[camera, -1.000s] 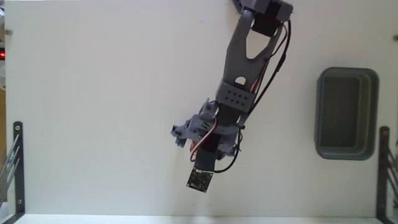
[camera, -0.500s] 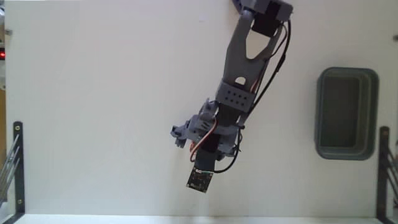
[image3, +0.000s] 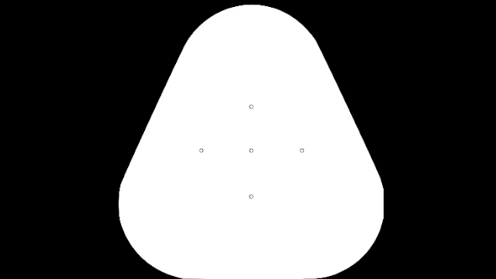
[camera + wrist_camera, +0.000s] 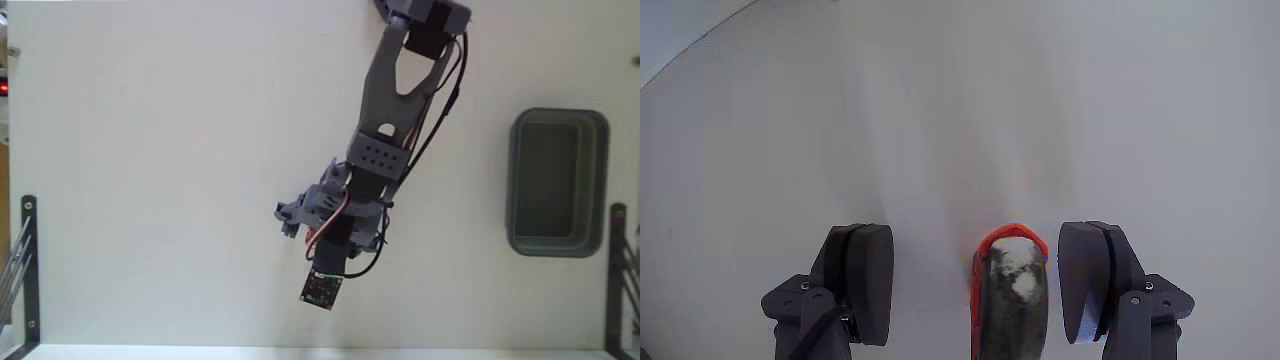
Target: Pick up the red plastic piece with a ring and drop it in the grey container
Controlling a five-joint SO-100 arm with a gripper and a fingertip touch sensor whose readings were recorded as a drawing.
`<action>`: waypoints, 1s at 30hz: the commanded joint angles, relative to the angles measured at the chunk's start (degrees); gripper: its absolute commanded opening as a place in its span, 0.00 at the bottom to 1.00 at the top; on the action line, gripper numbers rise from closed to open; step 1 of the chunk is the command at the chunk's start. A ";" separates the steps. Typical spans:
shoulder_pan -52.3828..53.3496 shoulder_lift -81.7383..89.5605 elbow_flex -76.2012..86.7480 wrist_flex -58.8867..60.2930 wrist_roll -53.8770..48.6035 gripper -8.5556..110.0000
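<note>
In the wrist view the gripper [image 4: 980,285] stands spread, the red piece [image 4: 1010,290] between its fingers, nearer the three-o'clock one, long axis twelve-to-six.

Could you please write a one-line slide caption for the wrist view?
Open claw straddling the red plastic piece with a ring on the white table.

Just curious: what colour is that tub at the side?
Dark grey-green tub, best in the fixed view.

Even, bright light on the white table [image 4: 160,180]; shadows faint, fixed view sharp, wrist view softly blurred.
</note>
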 commanded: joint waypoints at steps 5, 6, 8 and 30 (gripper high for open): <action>0.74 1.73 0.33 -0.97 0.26 0.95; 0.74 1.73 0.33 -0.97 0.26 0.94; 0.74 1.73 0.33 -0.97 0.26 0.94; 0.74 1.73 0.33 -0.97 0.26 0.88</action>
